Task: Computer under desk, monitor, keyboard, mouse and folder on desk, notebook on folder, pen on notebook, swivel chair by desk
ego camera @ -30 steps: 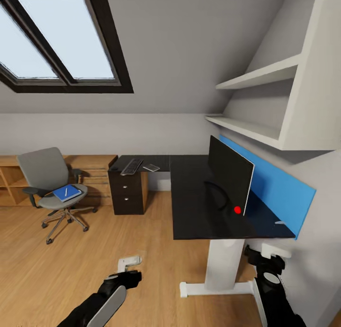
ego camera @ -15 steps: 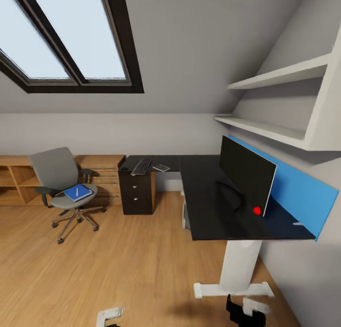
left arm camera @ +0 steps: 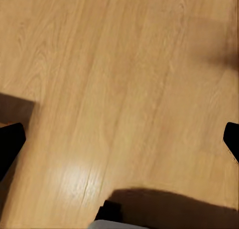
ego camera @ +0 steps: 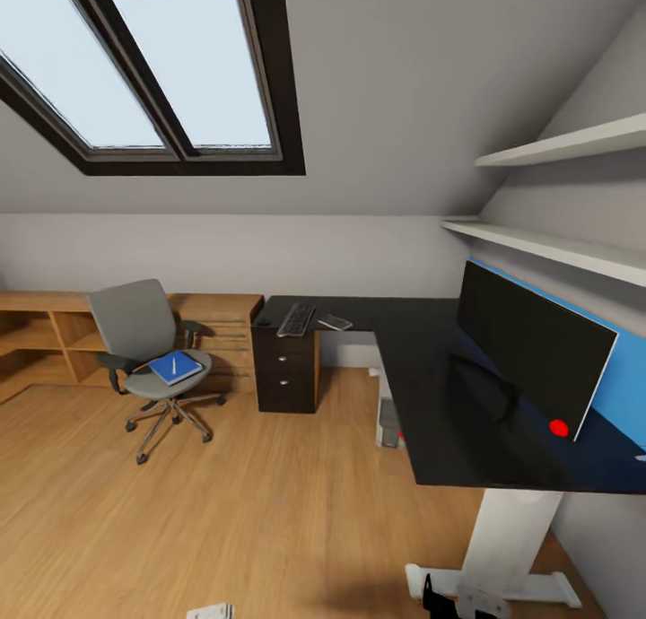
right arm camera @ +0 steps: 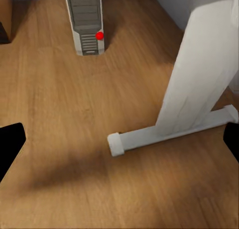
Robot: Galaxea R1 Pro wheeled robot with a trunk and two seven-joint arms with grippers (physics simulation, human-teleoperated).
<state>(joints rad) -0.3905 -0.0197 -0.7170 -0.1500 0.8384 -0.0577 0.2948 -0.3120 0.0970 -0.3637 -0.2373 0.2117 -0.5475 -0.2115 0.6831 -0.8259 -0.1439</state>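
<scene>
The grey swivel chair [ego camera: 144, 345] stands on the floor left of the desk. A blue folder [ego camera: 175, 367] lies on its seat with a pen on top. The black L-shaped desk [ego camera: 431, 404] carries the monitor [ego camera: 529, 359] at the right. The keyboard [ego camera: 297, 318] lies at its far corner beside a small grey item [ego camera: 335, 322] too small to identify. The computer tower [right arm camera: 87, 22] stands on the floor under the desk [ego camera: 388, 422]. My left gripper [left arm camera: 119, 142] is open over bare floor. My right gripper [right arm camera: 119, 144] is open near the desk's white leg [right arm camera: 199, 84].
A dark drawer unit [ego camera: 287, 368] sits under the desk's far end, with low wooden shelving [ego camera: 45, 332] along the back wall behind the chair. White wall shelves [ego camera: 556, 242] hang above the monitor. Wood floor lies between me and the chair.
The head view has swung left and come nearer the desk, so the room slid right in the picture; both arms were lowered to its lower edge. Chair, desk and items have not moved.
</scene>
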